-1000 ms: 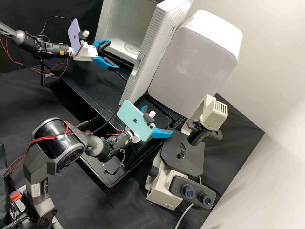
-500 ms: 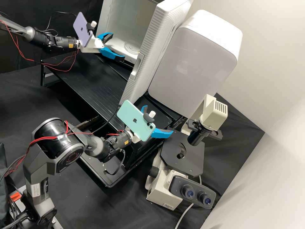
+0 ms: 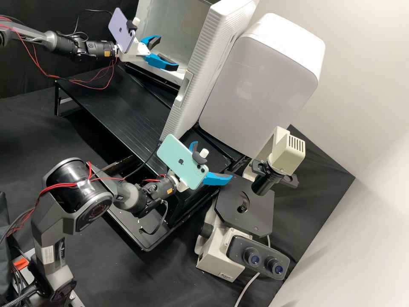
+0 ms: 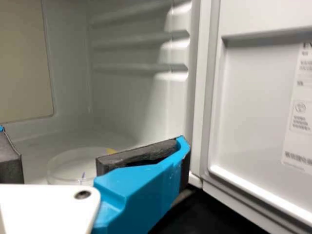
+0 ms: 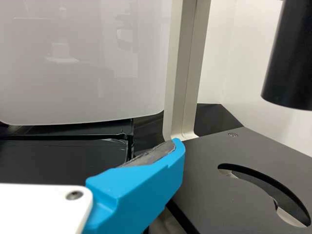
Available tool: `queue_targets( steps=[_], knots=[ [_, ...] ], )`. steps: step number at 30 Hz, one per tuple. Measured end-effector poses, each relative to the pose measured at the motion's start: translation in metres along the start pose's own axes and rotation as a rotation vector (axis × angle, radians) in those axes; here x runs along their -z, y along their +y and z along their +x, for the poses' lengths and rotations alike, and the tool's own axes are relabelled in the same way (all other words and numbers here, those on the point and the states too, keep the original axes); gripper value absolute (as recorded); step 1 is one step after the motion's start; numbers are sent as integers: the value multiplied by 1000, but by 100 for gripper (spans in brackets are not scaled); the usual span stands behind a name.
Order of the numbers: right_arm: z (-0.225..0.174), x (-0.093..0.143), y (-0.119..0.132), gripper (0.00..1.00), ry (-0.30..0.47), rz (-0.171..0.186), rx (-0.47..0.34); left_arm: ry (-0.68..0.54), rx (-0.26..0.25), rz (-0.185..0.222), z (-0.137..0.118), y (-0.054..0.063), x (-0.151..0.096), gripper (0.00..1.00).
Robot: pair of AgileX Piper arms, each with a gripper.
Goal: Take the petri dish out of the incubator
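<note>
Left gripper (image 3: 167, 53): upper left of the high view, at the mouth of the incubator (image 3: 170, 19). One second ago farther to the left, over the black shelf (image 3: 119, 106). Claw wide, holding nothing.
Petri dish (image 4: 73, 165): flat on the incubator floor, lower left of the left wrist view. Seen between the two blue fingers, not touched yet.
Incubator door (image 3: 204, 64): open, top centre of the high view.
Right gripper (image 3: 211, 161): centre of the high view, just beside the microscope stage (image 3: 245, 204). Same place as one second ago. Claw wide, empty.
Meaning for the task: approach almost finished, grasp not yet begun. Probably next to go deeper and lower, then to close on the dish rim.
Risk: dish low and smooth, likely easy to push away instead of catching.
</note>
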State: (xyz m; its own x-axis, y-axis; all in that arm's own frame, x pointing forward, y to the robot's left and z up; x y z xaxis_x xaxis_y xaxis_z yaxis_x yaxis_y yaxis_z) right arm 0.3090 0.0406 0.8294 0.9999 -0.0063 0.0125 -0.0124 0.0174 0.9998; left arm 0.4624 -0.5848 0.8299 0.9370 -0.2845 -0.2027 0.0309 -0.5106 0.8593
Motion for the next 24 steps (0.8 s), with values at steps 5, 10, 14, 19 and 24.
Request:
queue_targets(
  steps=[5, 10, 14, 19, 24],
  knots=[
    [0, 0, 0, 100, 0, 0, 0, 2, -6, 2, 8, -1, 2, 100],
    [0, 0, 0, 100, 0, 0, 0, 39, 22, -18, 15, -9, 9, 100],
    [0, 0, 0, 100, 0, 0, 0, 50, 23, -35, 18, -14, 11, 100],
    [0, 0, 0, 100, 0, 0, 0, 56, 34, -36, 23, -20, 14, 100],
    [0, 0, 0, 100, 0, 0, 0, 79, 73, -44, 26, -31, 19, 100]
  ],
)
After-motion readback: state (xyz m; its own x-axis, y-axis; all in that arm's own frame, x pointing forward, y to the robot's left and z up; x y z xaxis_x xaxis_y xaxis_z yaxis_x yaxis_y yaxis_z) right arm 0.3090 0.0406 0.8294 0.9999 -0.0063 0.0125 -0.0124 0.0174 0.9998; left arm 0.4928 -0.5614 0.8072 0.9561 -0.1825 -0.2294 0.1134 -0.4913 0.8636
